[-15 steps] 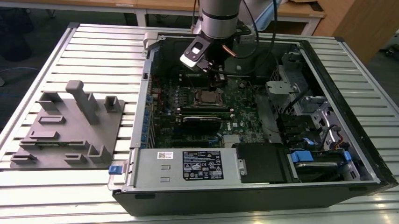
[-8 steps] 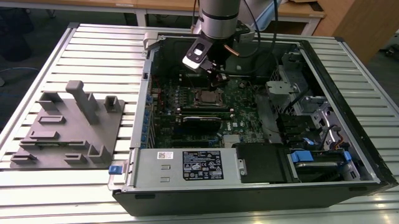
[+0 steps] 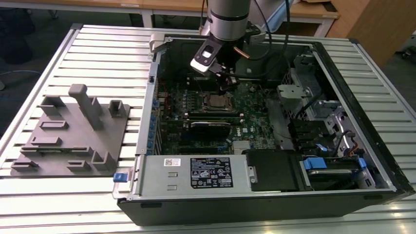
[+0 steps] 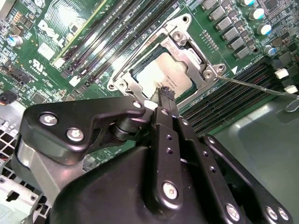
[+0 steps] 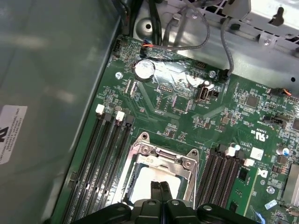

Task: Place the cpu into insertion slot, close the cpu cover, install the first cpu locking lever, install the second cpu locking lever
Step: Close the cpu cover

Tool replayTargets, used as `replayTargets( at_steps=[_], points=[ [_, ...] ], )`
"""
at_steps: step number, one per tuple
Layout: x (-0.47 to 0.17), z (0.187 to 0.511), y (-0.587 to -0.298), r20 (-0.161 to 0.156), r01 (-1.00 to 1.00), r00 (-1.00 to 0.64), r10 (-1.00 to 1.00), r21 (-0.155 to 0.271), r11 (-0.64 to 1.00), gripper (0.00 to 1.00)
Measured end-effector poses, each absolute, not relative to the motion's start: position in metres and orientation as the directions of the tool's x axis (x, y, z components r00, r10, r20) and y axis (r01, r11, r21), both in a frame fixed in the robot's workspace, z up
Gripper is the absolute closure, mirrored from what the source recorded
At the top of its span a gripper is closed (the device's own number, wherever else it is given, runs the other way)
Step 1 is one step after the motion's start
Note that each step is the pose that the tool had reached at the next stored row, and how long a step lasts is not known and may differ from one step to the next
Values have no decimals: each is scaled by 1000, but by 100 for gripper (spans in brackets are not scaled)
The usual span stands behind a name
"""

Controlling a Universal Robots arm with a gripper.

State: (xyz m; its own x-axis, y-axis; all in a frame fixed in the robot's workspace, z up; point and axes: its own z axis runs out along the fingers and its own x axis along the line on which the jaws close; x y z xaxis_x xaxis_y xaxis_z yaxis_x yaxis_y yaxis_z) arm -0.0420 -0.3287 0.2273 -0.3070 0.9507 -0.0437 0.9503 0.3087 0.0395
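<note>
The cpu (image 4: 159,74), a pale silvery square, lies in the insertion slot (image 3: 217,101) on the green board. The cpu cover (image 4: 189,53), a silver windowed frame, lies flat over it; its frame also appears in the first wrist view (image 5: 163,156) around the chip (image 5: 147,184). My gripper (image 5: 160,189) hovers just above the chip's near edge with its black fingertips (image 4: 166,93) pressed together and nothing between them. One thin wire lever (image 4: 257,86) sticks out sideways from the socket's corner. Another wire lever (image 4: 140,46) runs along the frame's opposite side.
The board sits inside an open computer case (image 3: 364,73) on a slatted table. Long black memory slots (image 5: 98,163) flank the socket on both sides. A grey fixture block (image 3: 71,136) stands on the exterior view's left. Cables (image 5: 196,28) and drive bays (image 3: 325,126) crowd the case.
</note>
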Motion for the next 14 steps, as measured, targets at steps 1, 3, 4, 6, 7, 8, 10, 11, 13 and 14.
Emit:
replayTargets(
  at_steps=[1, 3, 4, 6, 7, 8, 10, 11, 13, 14],
  points=[
    [-42, 227, -329, -43, 948, -313, 949, 40, 315, 90],
    [-42, 227, -329, -43, 942, -331, 942, 40, 333, 90],
    [-42, 227, -329, -43, 938, -341, 939, 40, 343, 90],
    [-42, 227, -329, -43, 931, -362, 931, 40, 364, 90],
    [-42, 227, -329, -43, 927, -372, 927, 40, 374, 90],
    [-42, 227, -329, -43, 923, -382, 923, 40, 384, 90],
    [-42, 227, -329, -43, 914, -401, 915, 40, 403, 90],
    [-42, 227, -329, -43, 910, -411, 911, 40, 412, 90],
    [-42, 227, -329, -43, 907, -418, 908, 40, 419, 90],
    [-42, 227, -329, -43, 907, -418, 907, 40, 419, 90]
  ],
)
